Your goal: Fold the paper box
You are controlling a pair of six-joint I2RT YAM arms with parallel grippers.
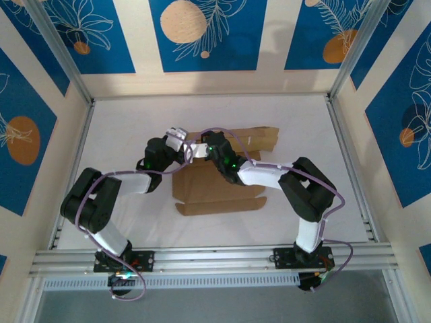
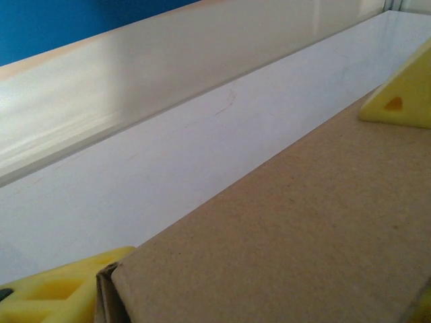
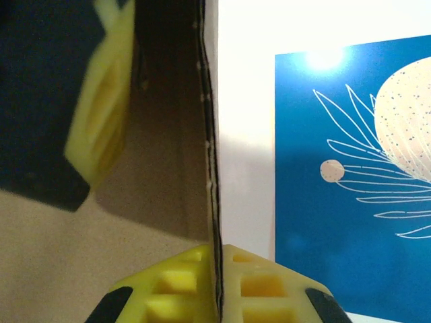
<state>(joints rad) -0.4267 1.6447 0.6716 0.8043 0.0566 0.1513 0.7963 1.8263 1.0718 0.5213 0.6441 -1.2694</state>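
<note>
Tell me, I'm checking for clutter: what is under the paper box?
The paper box rests on the white table, which shows all around it. Anything beneath its panels is covered.

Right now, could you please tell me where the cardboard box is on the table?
In the top view the cardboard box lies in the middle of the table; the right gripper pinches an upright panel at its back left.

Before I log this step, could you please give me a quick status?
Right gripper shut on paper box edge. Left gripper straddles a flap, grip unclear. Box partly folded, nothing obstructing.
</note>
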